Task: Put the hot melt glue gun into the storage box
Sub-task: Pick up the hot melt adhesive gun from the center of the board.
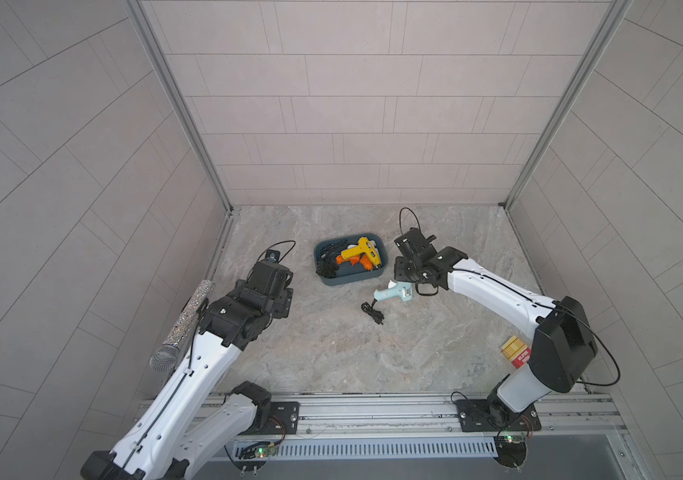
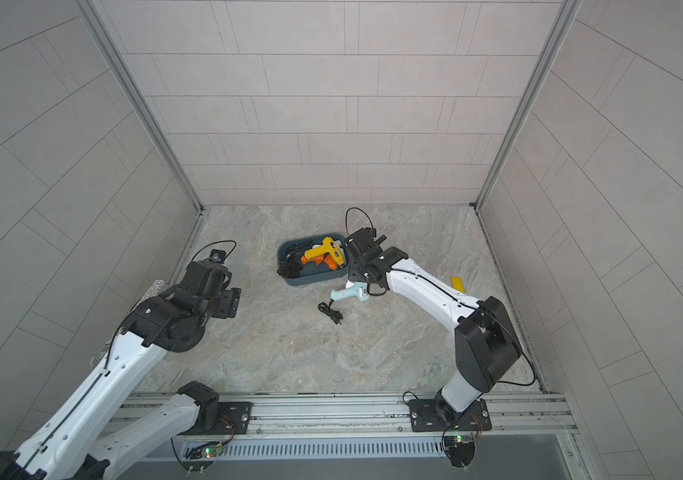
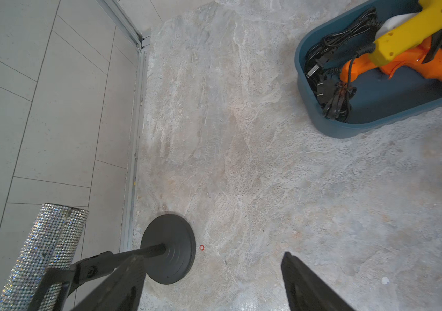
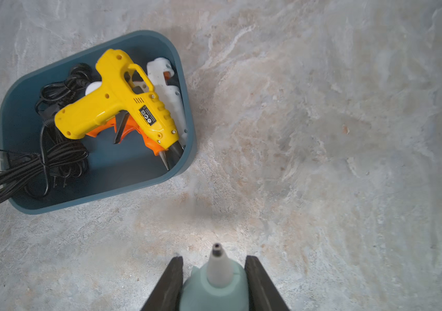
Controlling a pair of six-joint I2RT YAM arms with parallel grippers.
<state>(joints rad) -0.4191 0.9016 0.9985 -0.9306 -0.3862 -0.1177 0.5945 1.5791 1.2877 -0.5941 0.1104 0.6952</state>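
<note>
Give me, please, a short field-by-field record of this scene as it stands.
storage box: holds yellow glue gun, orange glue gun, white glue gun, black cords
pale blue glue gun: held in the air by right gripper beside the box, outside it
right gripper: fingers closed on pale blue glue gun's nozzle end
left gripper: open, empty, away from the box
task status: pale blue glue gun not yet in box

We read this as a robot test cell, lab-type: tile-print wall panels in alu profiles, stone-look worktop, two white arms bolted to a front rail, bare circuit boards w/ green LEDs.
</note>
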